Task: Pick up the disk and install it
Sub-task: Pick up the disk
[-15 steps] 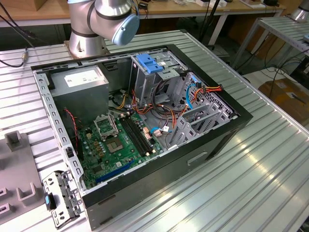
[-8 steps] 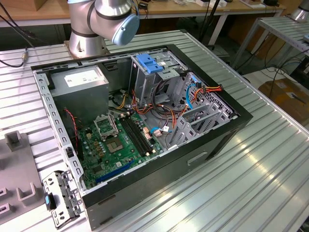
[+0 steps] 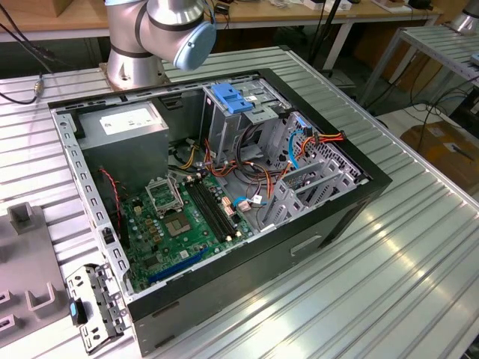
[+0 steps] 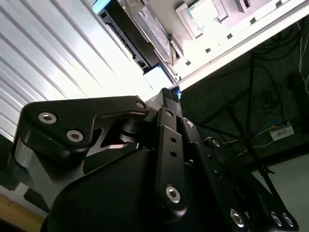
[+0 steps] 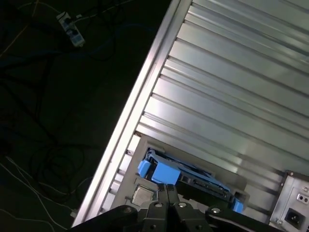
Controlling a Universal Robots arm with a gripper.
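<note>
1. The ribbed metal tabletop (image 5: 231,72) carries a cradle (image 5: 142,195) at its edge.
2. The disk (image 5: 186,176) lies in that cradle.
3. The gripper (image 5: 169,187) is poised over the disk. The fingers are clenched on nothing. This looks like the pick-up step, and lifting would call for a firm, square hold.

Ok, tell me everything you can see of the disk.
The disk is a flat dark grey slab framed by a bright blue plastic rail, with a connector strip along one edge. It sits in a grey plastic holder on the ribbed metal table, near the table's edge. The gripper hangs over it; whether they touch cannot be told.
</note>
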